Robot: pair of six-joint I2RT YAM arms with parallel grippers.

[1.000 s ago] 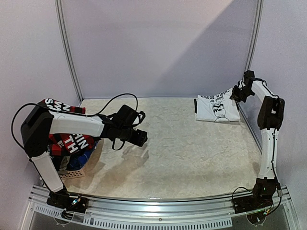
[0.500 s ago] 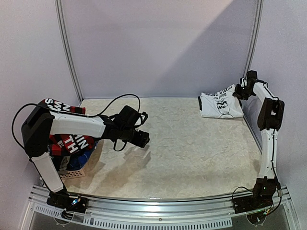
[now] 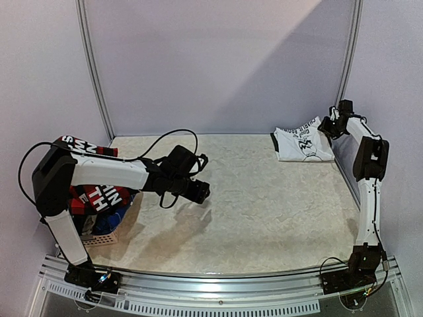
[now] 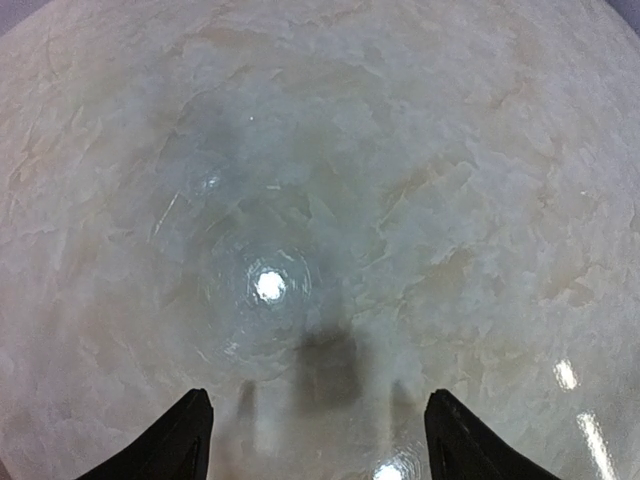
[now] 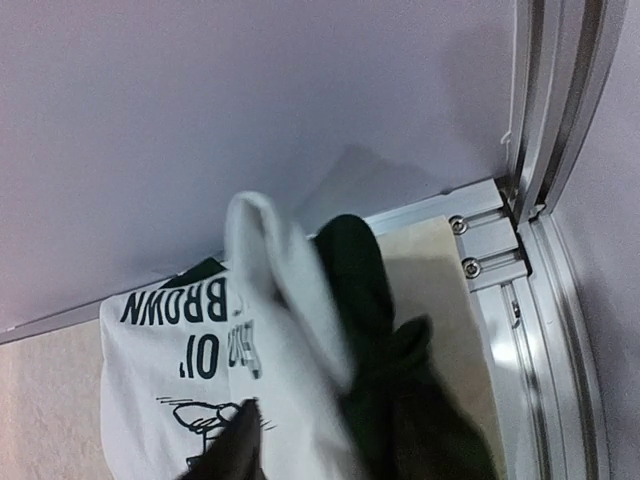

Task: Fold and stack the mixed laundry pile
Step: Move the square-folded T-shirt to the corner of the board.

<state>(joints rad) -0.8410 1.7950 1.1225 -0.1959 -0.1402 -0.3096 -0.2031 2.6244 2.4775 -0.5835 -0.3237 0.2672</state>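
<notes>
Pale lilac walls [image 3: 218, 66] close in a marbled beige counter [image 3: 264, 218]. At its near left corner a small woven basket [image 3: 100, 239] carries the mixed laundry pile [image 3: 99, 198], with the red-black plaid shirt [image 3: 79, 145] and its white lettering draped over the top toward the left edge. The left hand [image 3: 200, 191] hovers near the pile, over bare counter left of centre. Its fingers [image 4: 185, 440] are wide apart and empty, and the wrist view shows only marble beneath them. The pile therefore lies to this hand's left and back toward its own base, so I judge the left arm far the nearer one for the next garment. Across open counter, at the far right corner, the folded white-and-dark-green T-shirt [image 3: 301, 146] lies with its long axis along the far edge. The right hand [image 3: 328, 127] sits at the shirt's raised right end beside the metal corner post [image 3: 349, 59]. Whether it is pinching the cloth or letting go I cannot tell.
</notes>
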